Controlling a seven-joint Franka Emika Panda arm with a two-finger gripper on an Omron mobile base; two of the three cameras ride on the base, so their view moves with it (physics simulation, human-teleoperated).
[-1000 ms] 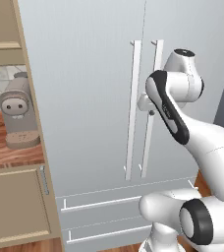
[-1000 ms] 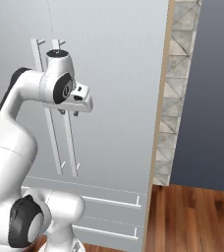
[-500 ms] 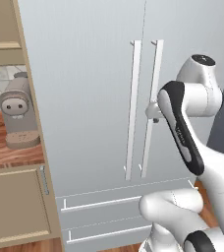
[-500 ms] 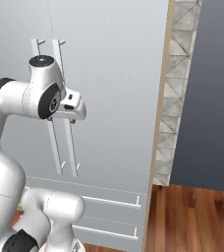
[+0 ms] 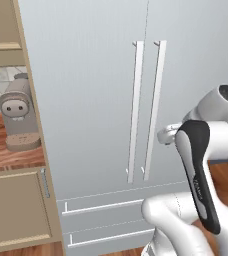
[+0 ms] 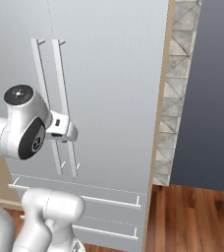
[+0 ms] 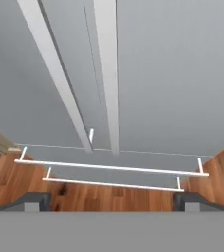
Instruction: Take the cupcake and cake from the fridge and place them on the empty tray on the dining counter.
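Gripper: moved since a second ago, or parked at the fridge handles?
Yes. In the right base view the gripper has dropped and pulled back from the fridge: it was up against the upper part of the door handles, now it is near their lower ends, open.

1. The white arm is seen folded at a sharp bend, with the forearm raised and the hand held at mid height.
2. The gripper (image 7: 112, 201) is pointed forward and tilted downward.
3. The jaws are spread wide apart, and nothing is held between the fingertips (image 7: 34, 199).
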